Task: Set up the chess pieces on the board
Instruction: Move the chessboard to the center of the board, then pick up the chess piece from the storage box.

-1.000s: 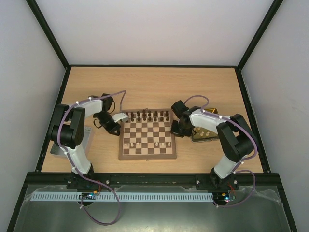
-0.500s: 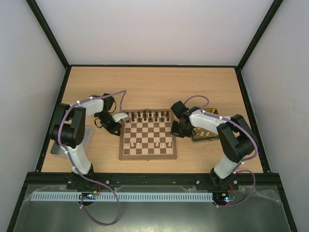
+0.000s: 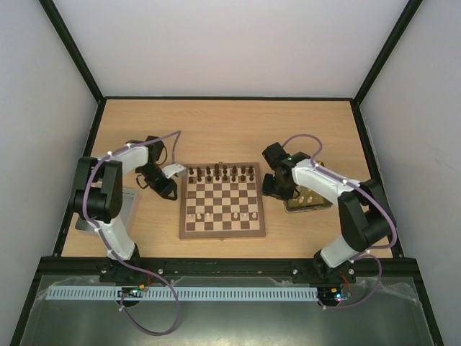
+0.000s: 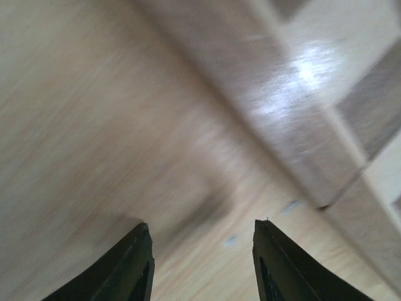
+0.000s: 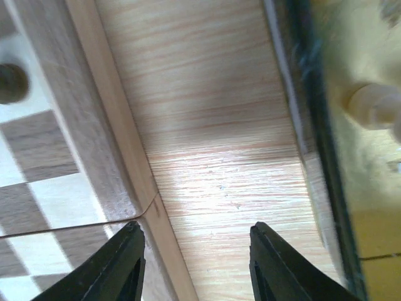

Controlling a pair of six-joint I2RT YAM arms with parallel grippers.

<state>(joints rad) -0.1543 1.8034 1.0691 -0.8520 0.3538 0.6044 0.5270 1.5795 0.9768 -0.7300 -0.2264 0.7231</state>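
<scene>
The chessboard (image 3: 222, 196) lies mid-table. A row of dark brown pieces (image 3: 220, 173) stands along its far edge, and a few cream pieces (image 3: 216, 215) stand near its front. My left gripper (image 3: 166, 188) is open and empty, low over bare table just left of the middle of the board's left edge; the left wrist view shows the gripper (image 4: 203, 251) with the board's edge (image 4: 301, 94) to its upper right. My right gripper (image 3: 276, 189) is open and empty; the right wrist view shows it (image 5: 197, 251) over the table strip between the board (image 5: 56, 157) and the tray.
A shiny yellow tray (image 3: 319, 207) holding cream pieces (image 5: 369, 103) sits right of the board. A grey translucent lid (image 3: 130, 205) lies at the left by the left arm. A dark piece (image 5: 11, 83) stands on the board's right edge file.
The left gripper has drawn back leftwards off the middle of the board's left edge. The right arm has shifted right, away from the board's edge towards the tray.
</scene>
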